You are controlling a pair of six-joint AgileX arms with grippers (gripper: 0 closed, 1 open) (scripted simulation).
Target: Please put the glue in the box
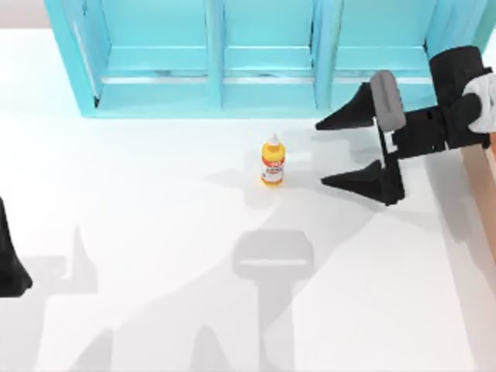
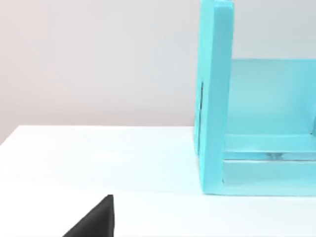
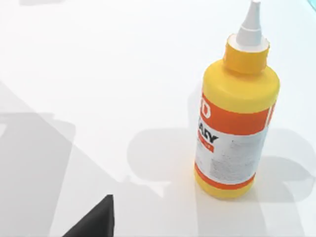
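While the small yellow-orange glue bottle [image 1: 272, 160] stands upright just in front of the turquoise shelf [image 1: 263, 54], the right gripper [image 1: 333, 151] waits beside it, jaws wide. Better to centre both fingers around the body before closing.

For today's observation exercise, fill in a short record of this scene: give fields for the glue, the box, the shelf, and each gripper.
glue: glue bottle standing upright on the white table, in front of the shelf, untouched
box: tan edge at the table's right side, mostly out of frame
shelf: turquoise compartmented shelf along the table's far edge
right gripper: right gripper open, fingertips pointing at the bottle from its right, apart from it
left gripper: left gripper parked at the table's left edge
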